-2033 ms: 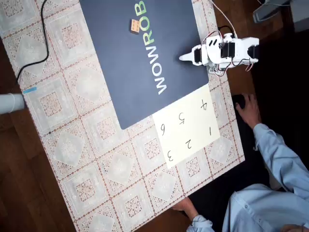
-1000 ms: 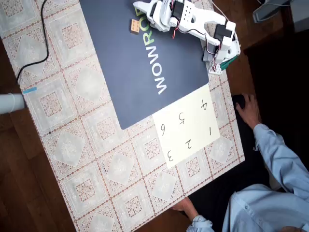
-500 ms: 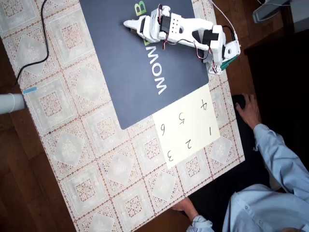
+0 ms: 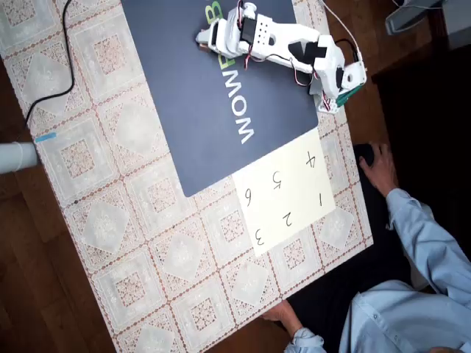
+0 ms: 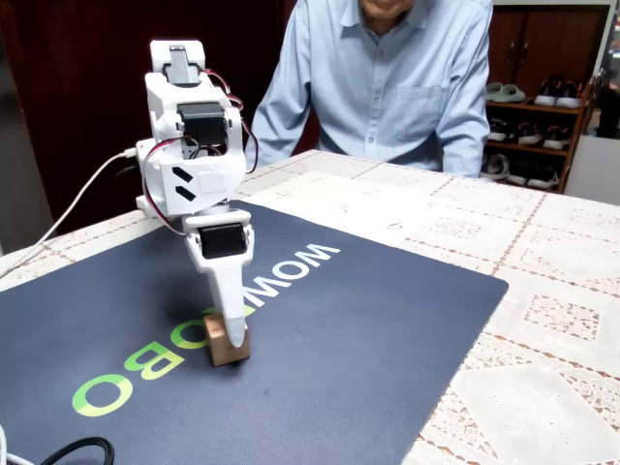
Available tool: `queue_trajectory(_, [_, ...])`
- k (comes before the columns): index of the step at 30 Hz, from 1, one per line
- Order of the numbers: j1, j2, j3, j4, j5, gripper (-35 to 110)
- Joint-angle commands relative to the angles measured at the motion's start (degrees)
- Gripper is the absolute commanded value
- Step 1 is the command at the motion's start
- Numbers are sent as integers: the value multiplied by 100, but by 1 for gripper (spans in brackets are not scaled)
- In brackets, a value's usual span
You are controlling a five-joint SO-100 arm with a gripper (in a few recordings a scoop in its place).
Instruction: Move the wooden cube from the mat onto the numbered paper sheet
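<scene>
The wooden cube (image 5: 217, 351) sits on the dark navy mat (image 5: 387, 329) beside the green letters. In the fixed view my white gripper (image 5: 232, 337) points straight down at it, one finger (image 5: 229, 300) lying against the cube's front face and the other hidden behind. In the overhead view the gripper (image 4: 205, 38) covers the cube near the mat's (image 4: 191, 125) top edge, and the arm stretches left from its base (image 4: 338, 79). The numbered paper sheet (image 4: 283, 193) lies at the mat's lower right corner, well away from the gripper. It shows faintly behind the arm (image 5: 315, 197).
A person in a blue shirt (image 5: 387, 77) sits at the table's edge, one hand (image 4: 379, 165) near the paper. A black cable (image 4: 66, 44) crosses the lace tablecloth (image 4: 147, 243) at upper left. A pale tube (image 4: 15, 156) pokes in at the left edge.
The arm swung up from beside the paper to the cube and lowered onto it. In the last half second the gripper drew back slightly to the right, covering the cube.
</scene>
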Motion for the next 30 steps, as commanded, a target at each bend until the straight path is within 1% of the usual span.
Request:
queue_trajectory(1, [44, 158, -97, 44, -26, 27])
queue_trajectory(10, [88, 18, -237, 0, -105, 24])
queue_trajectory(11, [88, -18, -281, 0, -123, 23])
queue_trajectory(14, [97, -123, -413, 26, -132, 13])
queue_trajectory(19, [105, -149, -475, 62, -123, 10])
queue_trajectory(23, [79, -79, -439, 62, -378, 5])
queue_trajectory(27, [88, 369, -44, 105, -624, 2])
queue_trajectory(30, [18, 1301, 589, 360, -439, 0])
